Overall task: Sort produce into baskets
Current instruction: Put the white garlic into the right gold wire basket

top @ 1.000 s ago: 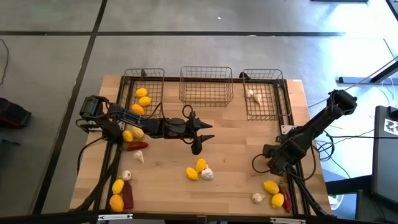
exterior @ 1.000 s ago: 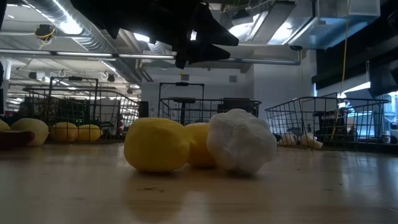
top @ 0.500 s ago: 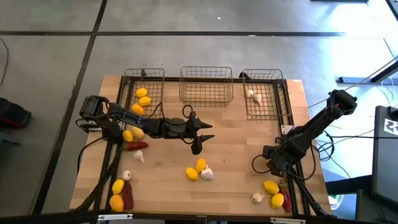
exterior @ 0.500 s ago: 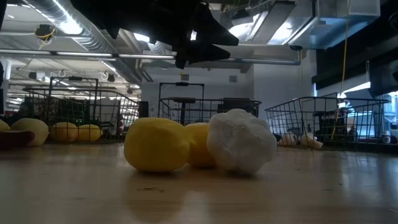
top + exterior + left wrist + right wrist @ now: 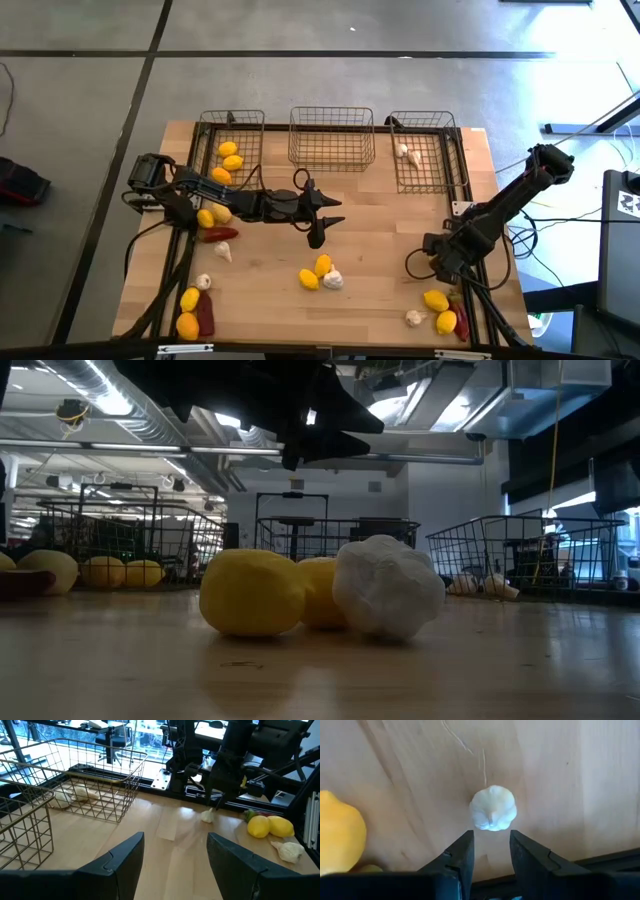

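My right gripper (image 5: pixel 491 840) points down near the table's right edge, open, its fingertips just above a white garlic bulb (image 5: pixel 492 815) that lies on the wood; the bulb also shows in the left wrist view (image 5: pixel 207 815). My left gripper (image 5: pixel 175 850) hovers open over the table's middle (image 5: pixel 330 222), holding nothing. Three wire baskets stand along the far edge: the left one (image 5: pixel 232 132) holds lemons, the middle one (image 5: pixel 331 130) shows only its mesh, and the right one (image 5: pixel 425 135) holds garlic. Two lemons and a garlic bulb (image 5: pixel 334 279) lie together in the near middle.
Two lemons (image 5: pixel 440 310), a garlic bulb (image 5: pixel 413 318) and a chili (image 5: pixel 459 312) lie at the near right corner. On the left side lie lemons (image 5: pixel 213 215), a chili (image 5: pixel 220 235), garlic (image 5: pixel 222 252), and more lemons (image 5: pixel 188 312) by the near left corner.
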